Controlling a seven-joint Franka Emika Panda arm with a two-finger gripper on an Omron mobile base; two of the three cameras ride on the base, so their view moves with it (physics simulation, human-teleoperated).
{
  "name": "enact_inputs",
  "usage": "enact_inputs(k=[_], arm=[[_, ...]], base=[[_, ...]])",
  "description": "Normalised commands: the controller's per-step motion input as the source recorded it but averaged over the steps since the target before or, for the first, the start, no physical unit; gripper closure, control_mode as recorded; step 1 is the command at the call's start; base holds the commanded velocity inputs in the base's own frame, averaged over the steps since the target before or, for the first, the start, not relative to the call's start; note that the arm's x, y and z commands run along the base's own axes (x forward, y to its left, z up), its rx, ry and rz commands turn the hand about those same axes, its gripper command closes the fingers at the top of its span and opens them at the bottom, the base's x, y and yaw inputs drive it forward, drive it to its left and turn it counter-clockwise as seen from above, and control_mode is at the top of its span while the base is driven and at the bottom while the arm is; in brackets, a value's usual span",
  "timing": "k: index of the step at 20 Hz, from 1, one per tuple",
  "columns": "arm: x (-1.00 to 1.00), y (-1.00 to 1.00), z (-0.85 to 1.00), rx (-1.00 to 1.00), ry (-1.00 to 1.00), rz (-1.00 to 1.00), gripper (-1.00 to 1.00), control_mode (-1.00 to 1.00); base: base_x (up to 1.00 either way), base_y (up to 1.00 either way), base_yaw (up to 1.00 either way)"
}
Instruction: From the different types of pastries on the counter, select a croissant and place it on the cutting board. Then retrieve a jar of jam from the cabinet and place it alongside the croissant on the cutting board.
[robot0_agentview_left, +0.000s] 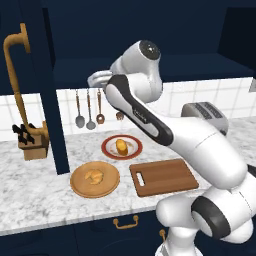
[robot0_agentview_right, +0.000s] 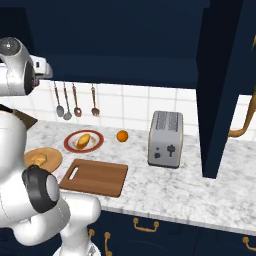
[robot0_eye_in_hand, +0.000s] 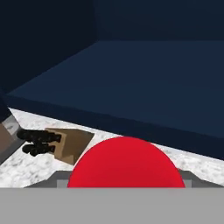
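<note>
In the hand view, the jar of jam appears as a red dome directly at the gripper, against the lower edge, with the dark navy shelf recess of the cabinet beyond it. The grey finger pads show on both sides of the jar, which is held between them. To the left, a wooden knife block with dark handles stands on the marble counter.

In the left base view, the arm is raised toward the cabinet. The croissant lies on the round tan wooden plate, just left of the cutting board, which carries nothing. The oblong pastry sits on a red-rimmed plate behind them.

In the right base view, an orange rests between that plate and the toaster.
</note>
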Motion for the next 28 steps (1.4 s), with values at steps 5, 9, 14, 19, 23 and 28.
enact_inputs(k=[5,9,14,19,23,28], arm=[[-0.07,0.03,0.2,-0.14,0.21,-0.01,1.0,-1.0],[0.42,-0.58,0.33,-0.37,0.37,-0.03,1.0,-1.0],[0.15,-0.92,0.1,-0.17,0.28,-0.01,1.0,-1.0],[-1.0,-0.47,-1.0,0.0,0.0,-0.12,1.0,-1.0],[-1.0,-0.52,-1.0,0.01,0.0,-0.11,1.0,-1.0],[-1.0,-0.56,-1.0,0.08,0.0,-0.09,1.0,-1.0]], base=[[0.0,0.0,0.0],[0.0,0.0,0.0],[0.0,0.0,0.0],[0.0,0.0,0.0],[0.0,0.0,0.0],[0.0,0.0,0.0]])
